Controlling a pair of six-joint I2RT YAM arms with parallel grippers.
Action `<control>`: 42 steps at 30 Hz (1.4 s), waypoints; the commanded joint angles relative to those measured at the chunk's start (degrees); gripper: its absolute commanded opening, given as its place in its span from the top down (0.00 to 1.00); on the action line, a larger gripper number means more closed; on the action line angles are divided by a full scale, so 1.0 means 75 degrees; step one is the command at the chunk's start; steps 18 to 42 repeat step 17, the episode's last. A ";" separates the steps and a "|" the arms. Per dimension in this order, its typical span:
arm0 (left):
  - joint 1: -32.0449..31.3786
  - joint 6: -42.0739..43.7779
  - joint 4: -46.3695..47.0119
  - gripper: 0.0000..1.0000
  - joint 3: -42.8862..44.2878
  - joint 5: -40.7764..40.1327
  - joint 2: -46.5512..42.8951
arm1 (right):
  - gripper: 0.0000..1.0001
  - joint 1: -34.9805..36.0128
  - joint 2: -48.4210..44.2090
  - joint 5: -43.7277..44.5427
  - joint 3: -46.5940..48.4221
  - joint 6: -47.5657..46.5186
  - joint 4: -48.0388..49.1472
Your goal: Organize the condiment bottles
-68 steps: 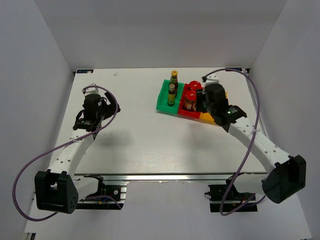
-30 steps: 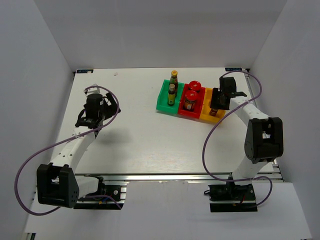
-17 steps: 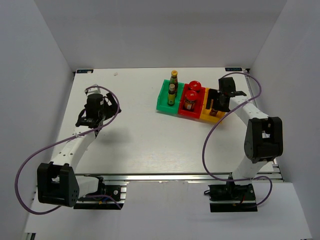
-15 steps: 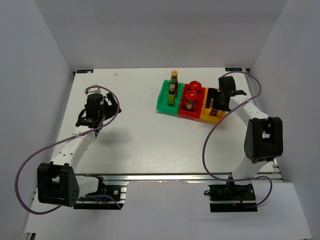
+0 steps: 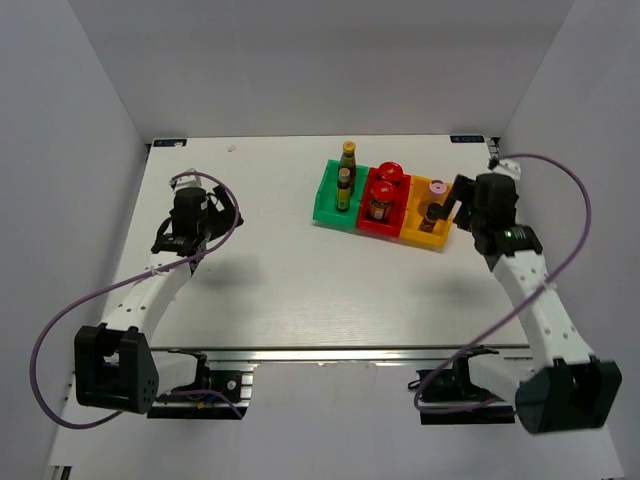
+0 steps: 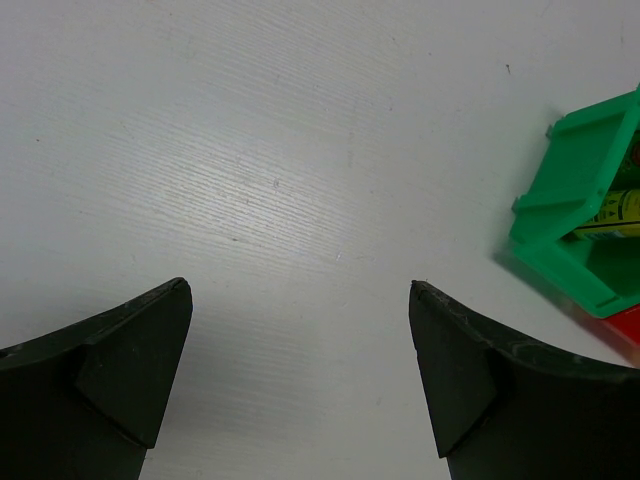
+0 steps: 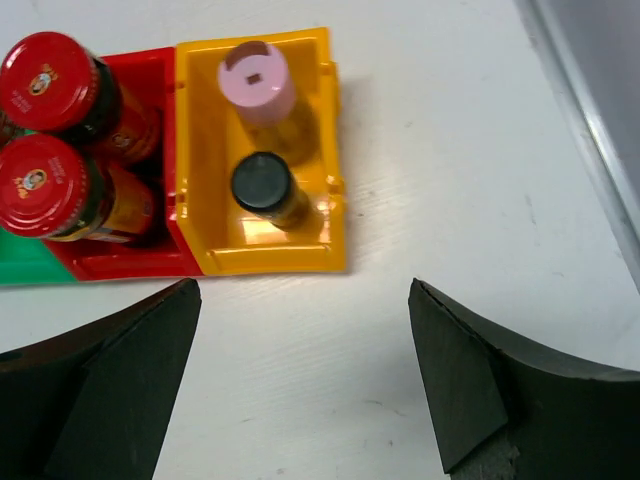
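Observation:
Three bins stand side by side at the back right. Two slim yellow-labelled bottles (image 5: 343,188) stand in the green bin (image 5: 325,200). The red bin (image 7: 120,262) holds two red-lidded jars (image 7: 45,68). In the orange bin (image 7: 270,262) are the pink-lidded jar (image 7: 256,80) and the black-lidded jar (image 7: 261,183), both upright. My right gripper (image 7: 305,385) is open and holds nothing, just off the orange bin's right side over bare table. My left gripper (image 6: 300,380) is open and holds nothing, far to the left above the table.
The green bin's corner (image 6: 580,200) shows at the right of the left wrist view, with a yellow label (image 6: 620,210) inside. The table's right edge (image 7: 590,100) runs close to the orange bin. White walls enclose the table.
My right gripper opened, let go of the black-lidded jar in the orange bin and drew back to the right. The left arm has not moved.

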 commanded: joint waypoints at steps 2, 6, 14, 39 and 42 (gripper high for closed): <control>0.0025 -0.0101 0.0115 0.02 0.0138 -0.0013 -0.0292 | 0.11 -0.0031 -0.1490 0.1465 -0.1457 0.0810 0.0081; 0.0025 -0.0112 0.0045 0.02 0.0149 -0.0071 -0.0327 | 0.11 -0.0031 -0.2291 0.2008 -0.2164 0.1140 -0.0130; 0.0025 -0.0171 0.0010 0.02 0.0102 -0.0060 -0.0503 | 0.11 -0.0031 -0.2913 0.2126 -0.2891 0.1163 0.0068; 0.0025 -0.0171 -0.0002 0.02 0.0114 -0.0025 -0.0538 | 0.11 -0.0031 -0.2972 0.1939 -0.3032 0.1151 0.0338; 0.0025 -0.0171 -0.0002 0.02 0.0114 -0.0025 -0.0538 | 0.11 -0.0031 -0.2972 0.1939 -0.3032 0.1151 0.0338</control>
